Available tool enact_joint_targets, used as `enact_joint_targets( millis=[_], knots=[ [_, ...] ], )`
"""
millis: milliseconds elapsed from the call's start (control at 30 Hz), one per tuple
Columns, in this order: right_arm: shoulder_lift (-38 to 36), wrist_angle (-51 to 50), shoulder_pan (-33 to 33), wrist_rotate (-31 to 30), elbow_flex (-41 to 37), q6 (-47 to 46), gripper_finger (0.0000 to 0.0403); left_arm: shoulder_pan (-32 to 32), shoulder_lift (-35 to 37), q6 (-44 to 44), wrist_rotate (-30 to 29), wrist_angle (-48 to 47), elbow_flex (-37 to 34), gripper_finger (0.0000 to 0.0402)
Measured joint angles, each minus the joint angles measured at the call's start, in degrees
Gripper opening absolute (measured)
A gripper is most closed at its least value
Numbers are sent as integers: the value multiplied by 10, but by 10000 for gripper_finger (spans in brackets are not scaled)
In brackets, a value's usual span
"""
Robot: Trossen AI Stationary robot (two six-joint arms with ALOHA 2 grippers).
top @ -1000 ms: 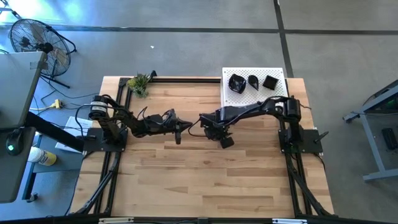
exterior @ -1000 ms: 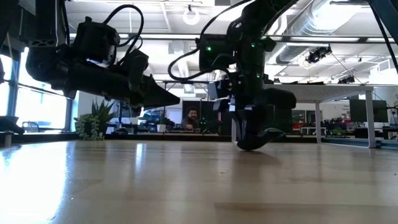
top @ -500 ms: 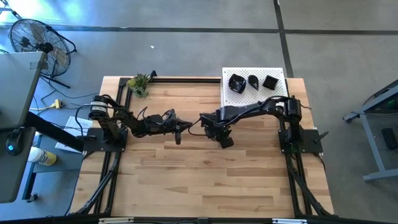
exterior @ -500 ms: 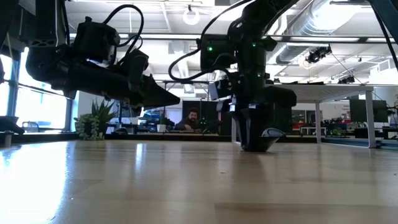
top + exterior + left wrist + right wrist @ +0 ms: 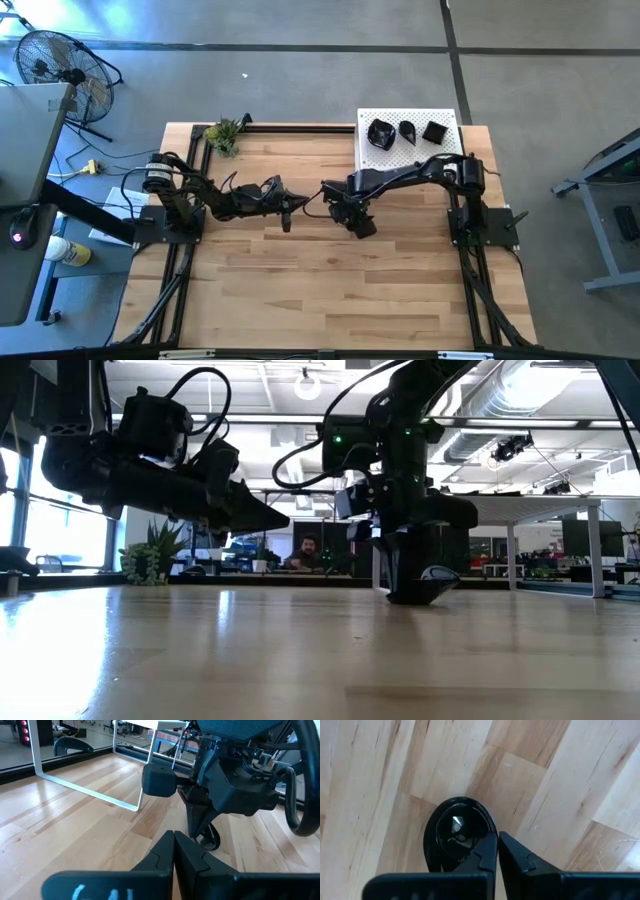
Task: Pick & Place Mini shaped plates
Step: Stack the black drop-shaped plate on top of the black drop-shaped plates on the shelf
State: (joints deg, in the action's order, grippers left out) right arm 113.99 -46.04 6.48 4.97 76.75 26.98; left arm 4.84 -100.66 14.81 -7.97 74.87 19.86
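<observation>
One glossy black rounded mini plate (image 5: 455,827) sits mid-table under my right gripper (image 5: 498,852), which is shut on it. It shows in the low view as a dark bowl shape (image 5: 428,588) on the wood. Three more black plates (image 5: 380,133), (image 5: 408,130), (image 5: 434,131) rest on the white perforated platform (image 5: 445,150) at the far right. My left gripper (image 5: 287,207) hangs shut above the table just left of centre, and its closed fingers (image 5: 167,852) point toward the right arm and touch nothing. My right gripper pinches the plate's rim (image 5: 487,834) on one side, one finger over the inside of the dish and the other outside it. The fingers come from above, pointing down. The plate's underside (image 5: 420,600) appears to rest on the table, roughly level.
A small green plant (image 5: 224,134) stands at the far left corner. A dark frame rail runs along the far edge (image 5: 290,126). The near half of the wooden table (image 5: 320,290) is bare boards. A person sits in the room far behind the table (image 5: 310,552).
The right gripper has shifted a little toward the table's right with the plate. In the low view the plate has gone from tilted to nearly level on the wood. The left arm has kept still.
</observation>
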Motion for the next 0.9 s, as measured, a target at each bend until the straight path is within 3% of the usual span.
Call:
enact_joint_targets(
  millis=[367,600,767,900],
  knots=[
    [-44,-16,-5,36,15,-91,1,0,0,0,0,0,0,1],
    [-157,-34,-18,39,44,-268,1,0,0,0,0,0,0,1],
    [-269,-71,11,-46,69,-440,1,0,0,0,0,0,0,1],
    [-353,-120,82,-139,86,-521,2,0,0,0,0,-6,0,1]
  ],
)
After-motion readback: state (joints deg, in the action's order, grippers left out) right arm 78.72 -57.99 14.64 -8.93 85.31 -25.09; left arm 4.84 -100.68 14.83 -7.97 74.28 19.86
